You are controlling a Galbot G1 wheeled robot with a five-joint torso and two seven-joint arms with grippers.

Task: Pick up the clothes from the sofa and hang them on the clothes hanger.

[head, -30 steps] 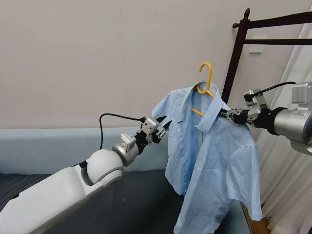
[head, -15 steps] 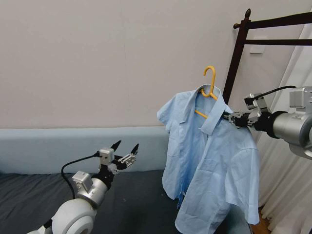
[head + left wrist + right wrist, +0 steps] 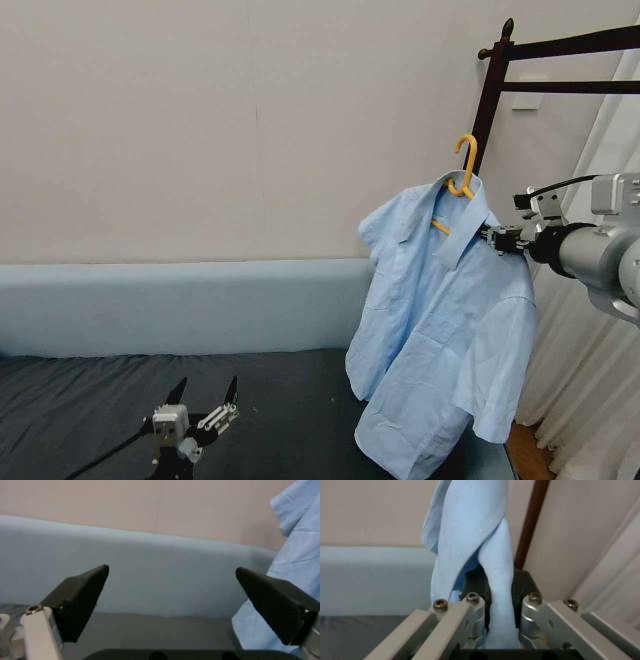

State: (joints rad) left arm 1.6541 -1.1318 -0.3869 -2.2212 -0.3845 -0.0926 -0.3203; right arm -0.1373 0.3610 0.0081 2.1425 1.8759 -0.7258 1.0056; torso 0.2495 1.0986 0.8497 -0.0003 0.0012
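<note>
Shirt (image 3: 440, 340) pinched by right gripper (image 3: 492, 240) hangs beside rack post (image 3: 488, 110), left gripper (image 3: 207, 392) low

The sofa (image 3: 150, 310) (pale-blue backrest) has a dark seat.

Head view: even, diffuse room light. The wall (image 3: 250, 130) is flat and bright, with no hard shadows. Only soft shading in the folds of the shirt (image 3: 440, 330). Seat of the sofa (image 3: 100, 400) dark. Brightest patch is the curtain (image 3: 585, 400).

Left wrist view dimmer: left gripper (image 3: 172, 573) spread wide, pads (image 3: 82, 596) near black.

Right wrist view: mild sheen on right gripper (image 3: 501, 603) metal, no glare.
</note>
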